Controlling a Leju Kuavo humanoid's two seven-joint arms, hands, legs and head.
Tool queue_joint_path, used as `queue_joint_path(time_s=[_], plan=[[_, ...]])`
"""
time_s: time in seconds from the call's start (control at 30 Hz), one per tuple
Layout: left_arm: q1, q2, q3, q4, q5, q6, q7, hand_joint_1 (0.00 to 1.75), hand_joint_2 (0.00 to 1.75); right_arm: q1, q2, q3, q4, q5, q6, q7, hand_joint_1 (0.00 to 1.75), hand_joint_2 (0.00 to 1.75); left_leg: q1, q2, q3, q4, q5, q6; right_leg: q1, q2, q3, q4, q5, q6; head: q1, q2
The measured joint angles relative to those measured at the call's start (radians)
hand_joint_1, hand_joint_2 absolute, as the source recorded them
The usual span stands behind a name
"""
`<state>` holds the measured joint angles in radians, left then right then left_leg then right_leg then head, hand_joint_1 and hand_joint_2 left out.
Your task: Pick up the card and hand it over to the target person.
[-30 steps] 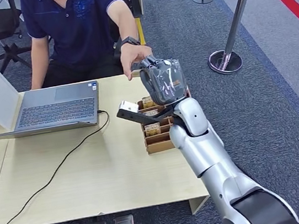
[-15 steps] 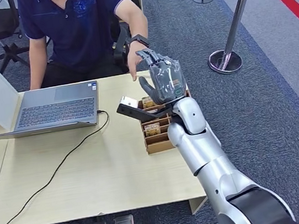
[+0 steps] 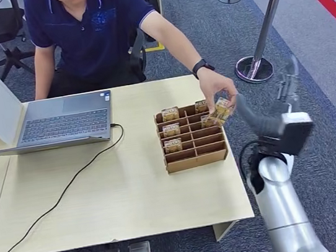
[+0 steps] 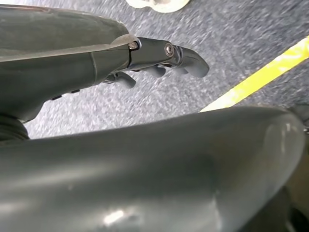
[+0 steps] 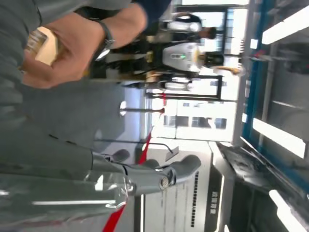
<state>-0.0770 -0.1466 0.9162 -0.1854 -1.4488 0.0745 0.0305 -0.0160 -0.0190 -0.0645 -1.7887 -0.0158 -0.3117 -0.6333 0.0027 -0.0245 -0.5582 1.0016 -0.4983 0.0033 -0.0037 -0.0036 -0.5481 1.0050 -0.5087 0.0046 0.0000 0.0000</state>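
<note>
Card (image 3: 220,111) is in the person's hand (image 3: 217,91), pinched over the right end of the cardboard organizer (image 3: 195,160) on the table (image 3: 119,195). Right wrist view shows the same: person's hand closed around the card (image 5: 42,43), nothing of ours on it.

Our right hand (image 3: 276,120) sits off the table's right edge, just beside the person's hand, apart from it. Fingers (image 5: 175,175) read as extended and roughly apart, holding nothing; thumb (image 3: 250,117) points toward the card without touching.

Our left hand (image 4: 156,60) hangs over the carpet, fingers loosely curled, nothing in them.

We judge the handover step as done: card sits with the target person, who looks to be taking it toward the organizer slots. More cards stand in the tray's left column (image 3: 171,128).

Next move, as we see it: pull the right arm (image 3: 281,204) back and down, clear of the person's forearm and the table corner. No grasp needed. Main risk is clipping the person's hand or the organizer edge on the way out, so retract away from the table first, then lower.
</note>
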Motion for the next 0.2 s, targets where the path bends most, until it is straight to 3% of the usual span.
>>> queue_joint_path(time_s=[0.1, 0.2], plan=[[-0.001, 0.000, -0.001, 0.000, -0.002, 0.002, 0.014, 0.00, 0.00, 0.149, -0.017, -0.150, -0.072, -0.220, 0.142, -0.023, 0.00, 1.75, 0.000, 0.001, 0.000, -0.001, -0.001, 0.000, 0.000, 0.002, -0.001, 0.000, 0.000, 0.000, 0.000, 0.000], [-0.002, 0.001, -0.012, 0.000, -0.013, 0.002, 0.018, 0.00, 0.00, 0.226, 0.033, -0.343, -0.057, -0.368, 0.293, 0.001, 0.00, 1.75, 0.001, -0.006, 0.002, -0.001, 0.000, 0.000, 0.000, -0.006, 0.002, -0.002, -0.002, 0.000, 0.000, 0.000]])
